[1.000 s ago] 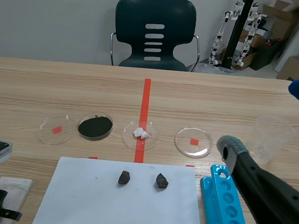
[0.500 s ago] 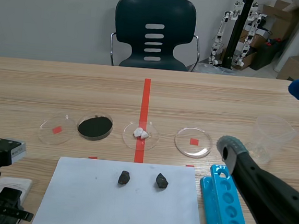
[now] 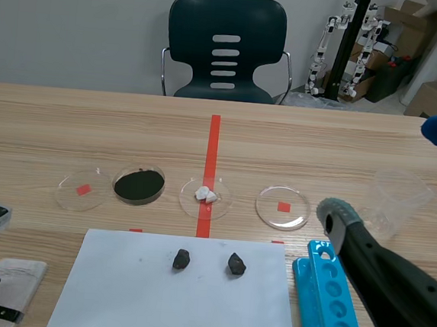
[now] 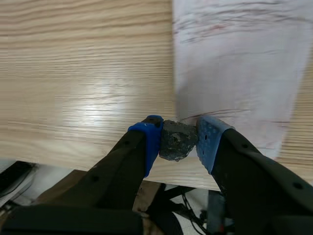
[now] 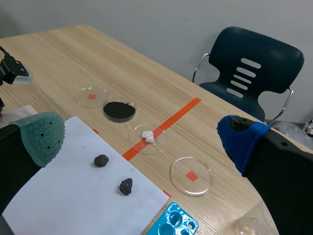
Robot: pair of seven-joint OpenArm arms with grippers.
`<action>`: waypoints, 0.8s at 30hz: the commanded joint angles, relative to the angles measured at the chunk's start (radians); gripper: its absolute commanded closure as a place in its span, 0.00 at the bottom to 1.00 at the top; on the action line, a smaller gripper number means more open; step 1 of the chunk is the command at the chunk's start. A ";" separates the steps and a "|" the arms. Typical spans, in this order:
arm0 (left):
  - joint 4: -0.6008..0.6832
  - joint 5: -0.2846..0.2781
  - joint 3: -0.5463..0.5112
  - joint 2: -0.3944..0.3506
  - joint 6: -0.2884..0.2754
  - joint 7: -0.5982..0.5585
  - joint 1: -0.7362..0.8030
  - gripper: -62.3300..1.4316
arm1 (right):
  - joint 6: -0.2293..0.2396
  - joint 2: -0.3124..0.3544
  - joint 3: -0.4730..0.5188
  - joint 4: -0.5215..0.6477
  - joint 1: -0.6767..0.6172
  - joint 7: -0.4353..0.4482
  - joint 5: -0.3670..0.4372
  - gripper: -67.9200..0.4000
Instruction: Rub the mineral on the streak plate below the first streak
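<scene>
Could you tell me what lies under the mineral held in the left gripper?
The mineral, pinched by the left gripper, sits over the edge of the white streak plate, beside the wooden table. Its underside is hidden, so contact with the plate cannot be confirmed.

**Wood, stone, paper and plastic**

We see a table (image 3: 69,120) of pale wood grain with a soft sheen. The mineral (image 4: 177,140) looks rough, dull and grainy. The white streak plate (image 4: 234,63) is matt and faintly scuffed. The paper sheet (image 3: 176,297) is plain white and matt. The petri dishes (image 3: 268,210) are clear and glossy, and the blue rack (image 3: 322,295) is shiny plastic. The blue pads (image 4: 209,138) on the jaws look soft and dotted.
</scene>
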 commanded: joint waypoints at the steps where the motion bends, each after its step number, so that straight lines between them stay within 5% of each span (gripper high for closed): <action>1: 0.003 0.013 -0.006 -0.009 0.003 0.000 0.007 0.78 | -0.002 0.004 0.007 0.012 -0.002 0.014 0.014 0.00; 8: 0.005 0.004 -0.006 -0.009 0.022 -0.031 0.008 0.78 | -0.002 0.004 0.007 0.012 -0.002 0.014 0.014 0.00; 17: 0.060 -0.041 -0.006 -0.009 -0.009 -0.250 0.056 0.78 | -0.002 0.005 0.007 0.012 -0.002 0.014 0.014 0.00; 20: 0.090 -0.044 -0.006 -0.009 -0.034 -0.342 0.080 0.78 | -0.002 0.005 0.007 0.012 -0.002 0.014 0.014 0.00; 24: 0.134 -0.134 -0.006 -0.027 -0.117 -0.511 0.128 0.78 | -0.002 0.005 0.007 0.012 -0.002 0.014 0.014 0.00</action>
